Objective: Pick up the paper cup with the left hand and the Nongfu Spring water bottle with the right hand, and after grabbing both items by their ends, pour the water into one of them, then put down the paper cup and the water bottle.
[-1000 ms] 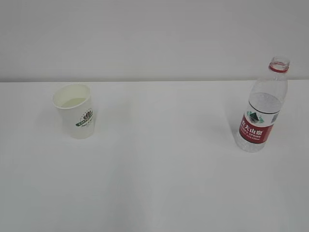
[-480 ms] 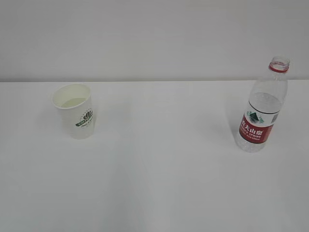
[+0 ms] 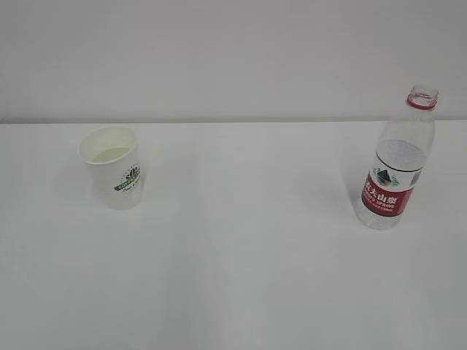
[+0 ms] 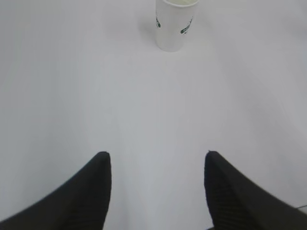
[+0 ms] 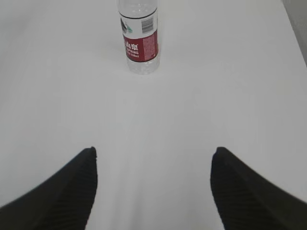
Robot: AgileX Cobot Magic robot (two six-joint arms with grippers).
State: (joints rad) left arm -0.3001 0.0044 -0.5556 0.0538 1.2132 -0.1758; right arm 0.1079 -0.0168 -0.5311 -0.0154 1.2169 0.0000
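Both hands hang back over the near part of the white surface (image 3: 241, 277) with nothing between their fingers. From the left wrist view, the left hand (image 4: 157, 165) shows 2 black ribbed fingers (image 4: 93, 191) spread wide apart, and the small white tapered paper cup (image 4: 175, 25) stands well beyond them, far ahead and slightly to the right. From the right wrist view, the right hand (image 5: 153, 160) likewise has its 2 black blocky fingers (image 5: 79, 189) spread wide, with the clear ribbed plastic Nongfu Spring water bottle (image 5: 139, 40) standing well ahead, a little left of centre.

In the exterior view neither hand appears. The paper cup (image 3: 112, 168) sits upright on the left of the surface, mouth up, wider at the rim than at the base. A dark green round logo with small text faces the near right side; the words are too small to read. Faintly yellowish water (image 3: 112, 154) lies inside it.

The water bottle (image 3: 398, 162) stands upright on the right, well apart from the cup, its long axis vertical and its open, uncapped mouth pointing up above a red neck ring. Its red label carries white Chinese characters, a green mountain emblem above them, and a line of small white lettering below that cannot be read. On the side seen by the right wrist camera the label shows a barcode.
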